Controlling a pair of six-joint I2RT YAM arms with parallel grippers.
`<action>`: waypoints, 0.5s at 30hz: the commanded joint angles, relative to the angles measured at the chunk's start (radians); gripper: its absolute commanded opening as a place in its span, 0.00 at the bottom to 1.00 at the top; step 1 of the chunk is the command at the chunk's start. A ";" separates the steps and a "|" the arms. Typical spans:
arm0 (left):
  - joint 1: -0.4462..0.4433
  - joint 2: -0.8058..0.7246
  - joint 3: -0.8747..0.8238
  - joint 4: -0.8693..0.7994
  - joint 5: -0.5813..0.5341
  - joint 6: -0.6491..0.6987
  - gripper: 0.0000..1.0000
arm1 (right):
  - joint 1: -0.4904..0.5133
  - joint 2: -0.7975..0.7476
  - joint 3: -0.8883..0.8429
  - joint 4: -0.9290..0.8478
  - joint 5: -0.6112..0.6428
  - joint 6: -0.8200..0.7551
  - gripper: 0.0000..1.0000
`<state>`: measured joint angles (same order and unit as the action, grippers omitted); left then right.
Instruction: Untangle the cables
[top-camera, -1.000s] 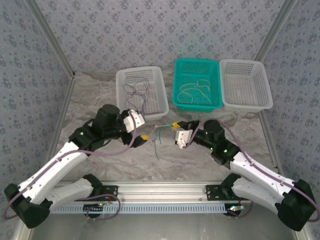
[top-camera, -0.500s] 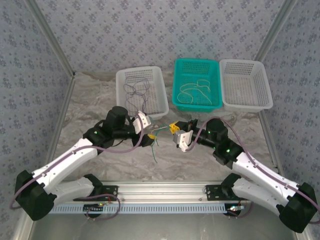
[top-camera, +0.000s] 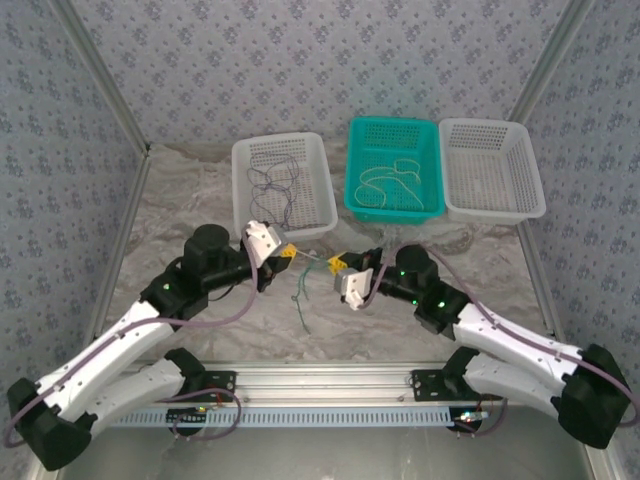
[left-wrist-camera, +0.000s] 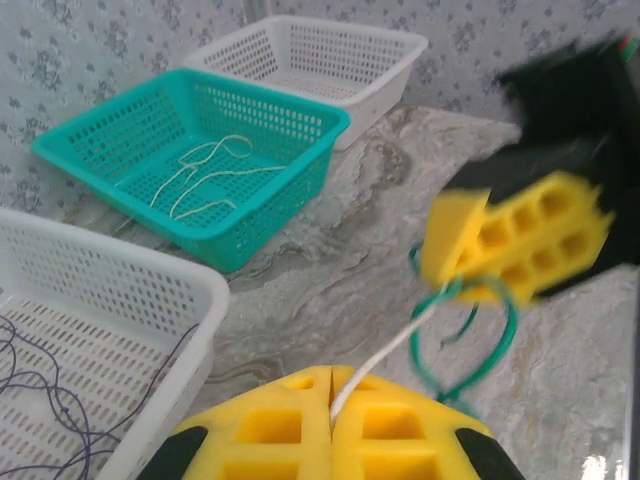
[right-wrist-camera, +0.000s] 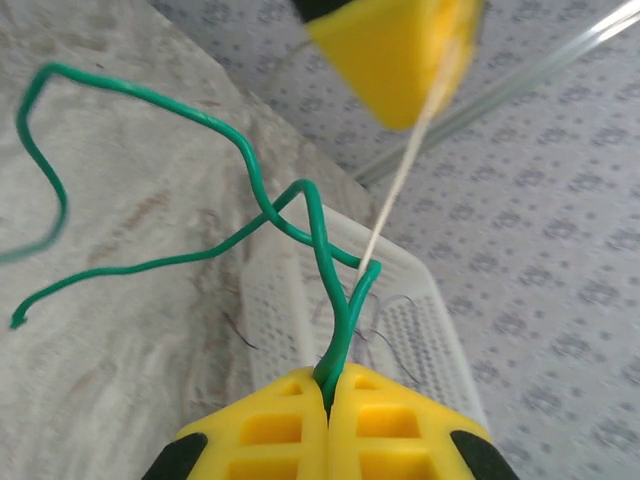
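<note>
- The left claw (left-wrist-camera: 331, 410) has its yellow pads pressed together on a whitish cable (left-wrist-camera: 385, 357), which comes out of the seam between them and runs across to the right claw (right-wrist-camera: 327, 410).
- The right claw is clamped on a green cable (right-wrist-camera: 340, 300); two green strands leave its pads, cross each other just above them and curl away in loose loops.
- Both claws sit close together over the middle of the worktop (top-camera: 180, 200), tips facing, with the two cables strung between them (the whitish one crosses the green loops).
- From the top view, the green cable's loose tail trails toward the near edge of the worktop.
- Three baskets line the far edge: a left white basket (top-camera: 240, 190) holding purple cables (top-camera: 275, 185), a teal basket (top-camera: 352, 170) holding cream cables (top-camera: 390, 180), and a right white basket (top-camera: 535, 180).
</note>
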<state>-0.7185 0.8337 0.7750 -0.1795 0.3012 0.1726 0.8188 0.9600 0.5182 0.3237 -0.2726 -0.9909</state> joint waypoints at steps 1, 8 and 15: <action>0.007 -0.066 0.036 0.029 -0.086 -0.036 0.00 | 0.010 0.071 -0.029 -0.008 0.105 0.084 0.05; 0.004 -0.111 0.056 -0.022 -0.041 -0.043 0.00 | 0.034 0.242 0.014 0.015 0.248 0.359 0.14; -0.042 -0.105 0.042 -0.015 -0.048 -0.034 0.00 | 0.109 0.371 0.047 -0.042 0.393 0.419 0.21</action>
<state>-0.7444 0.7471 0.7776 -0.2386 0.2676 0.1402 0.9173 1.3064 0.5331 0.3614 0.0086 -0.6479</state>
